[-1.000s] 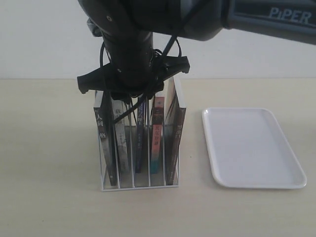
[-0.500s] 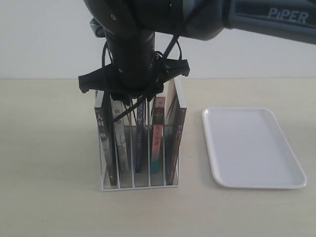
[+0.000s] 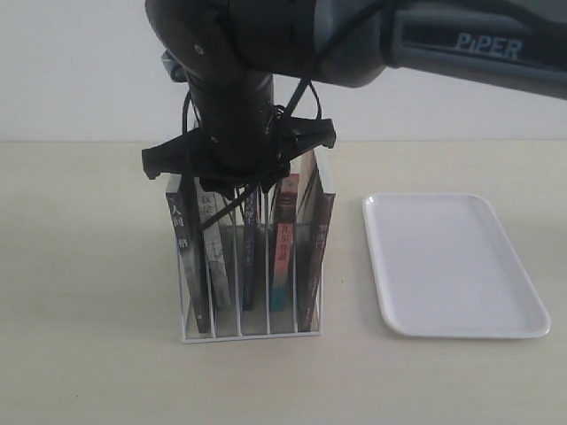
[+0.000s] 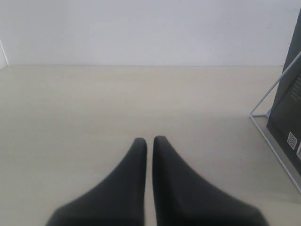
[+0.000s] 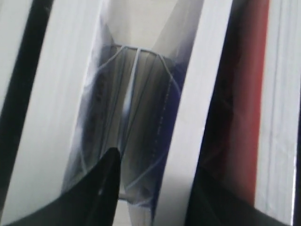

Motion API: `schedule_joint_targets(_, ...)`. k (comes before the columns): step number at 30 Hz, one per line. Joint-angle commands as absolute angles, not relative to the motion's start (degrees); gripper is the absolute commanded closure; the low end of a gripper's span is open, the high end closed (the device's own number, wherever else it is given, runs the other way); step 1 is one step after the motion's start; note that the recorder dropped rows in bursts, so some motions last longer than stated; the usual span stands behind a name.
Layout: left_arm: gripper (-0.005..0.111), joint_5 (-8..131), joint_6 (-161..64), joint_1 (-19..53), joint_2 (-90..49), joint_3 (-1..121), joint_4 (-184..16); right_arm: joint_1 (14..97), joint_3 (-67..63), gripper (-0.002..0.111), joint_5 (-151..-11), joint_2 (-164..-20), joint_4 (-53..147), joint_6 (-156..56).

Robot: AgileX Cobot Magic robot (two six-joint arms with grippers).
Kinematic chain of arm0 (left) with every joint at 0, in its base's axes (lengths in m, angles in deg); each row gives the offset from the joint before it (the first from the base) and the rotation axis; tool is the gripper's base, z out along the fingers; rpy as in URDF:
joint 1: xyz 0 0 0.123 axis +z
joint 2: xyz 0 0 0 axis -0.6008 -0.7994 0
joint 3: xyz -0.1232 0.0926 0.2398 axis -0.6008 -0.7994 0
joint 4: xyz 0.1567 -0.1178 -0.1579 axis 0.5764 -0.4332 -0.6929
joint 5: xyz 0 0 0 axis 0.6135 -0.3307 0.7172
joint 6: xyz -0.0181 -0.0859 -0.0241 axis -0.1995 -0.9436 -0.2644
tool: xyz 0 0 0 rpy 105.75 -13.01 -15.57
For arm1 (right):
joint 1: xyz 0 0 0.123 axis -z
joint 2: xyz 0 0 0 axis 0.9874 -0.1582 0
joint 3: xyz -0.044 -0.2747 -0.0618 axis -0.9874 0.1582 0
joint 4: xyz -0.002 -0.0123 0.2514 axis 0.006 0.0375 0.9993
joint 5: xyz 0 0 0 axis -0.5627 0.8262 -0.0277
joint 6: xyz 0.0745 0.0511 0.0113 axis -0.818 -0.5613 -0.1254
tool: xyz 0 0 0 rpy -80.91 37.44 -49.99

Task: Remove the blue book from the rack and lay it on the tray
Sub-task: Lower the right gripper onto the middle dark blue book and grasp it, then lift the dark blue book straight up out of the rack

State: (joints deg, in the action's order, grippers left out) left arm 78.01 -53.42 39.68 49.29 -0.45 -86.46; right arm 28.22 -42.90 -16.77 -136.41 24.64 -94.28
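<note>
Sunk slightly lower than a second ago, the right gripper [image 5: 157, 167] straddles the top of the blue book [image 3: 251, 257] with fingers apart, the book upright in the middle slot of the rack [image 3: 248, 335], the tray [image 3: 452, 266] nearby, the left gripper [image 4: 146, 141] pressed together over the table [image 4: 70, 117].

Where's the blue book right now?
In the exterior view the blue book stands upright in the middle slot of the rack, left of the tray, between a pale-spined book and a red-and-teal one, under the right tool.
</note>
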Motion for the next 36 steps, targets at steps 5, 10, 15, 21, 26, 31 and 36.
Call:
schedule_joint_targets(5,0.103,77.78,-53.55,39.69,49.49,-0.63,-86.39,28.42,-42.71,0.108,-15.84,-136.36,21.88,-93.55)
schedule_joint_targets(10,0.103,77.78,-53.55,39.69,49.49,-0.63,-86.39,28.42,-42.71,0.108,-15.96,-132.90,20.47,-93.79)
schedule_joint_targets(15,0.103,77.78,-53.55,39.69,49.49,-0.63,-86.39,28.42,-42.71,0.108,-16.20,-128.66,19.06,-93.78)
schedule_joint_targets(21,0.103,77.78,-53.55,39.69,49.49,-0.63,-86.39,28.42,-42.71,0.108,-16.31,-125.12,19.06,-92.34)
schedule_joint_targets(26,0.103,77.78,-53.55,39.69,49.49,-0.63,-86.39,28.42,-42.71,0.108,-15.48,-121.92,19.06,-89.71)
schedule_joint_targets(31,0.103,77.78,-53.55,39.69,49.49,-0.63,-86.39,28.42,-42.71,0.108,-14.91,-118.40,19.86,-88.21)
schedule_joint_targets(36,0.103,77.78,-53.55,39.69,49.49,-0.63,-86.39,28.42,-42.71,0.108,-14.91,-114.72,21.55,-86.58)
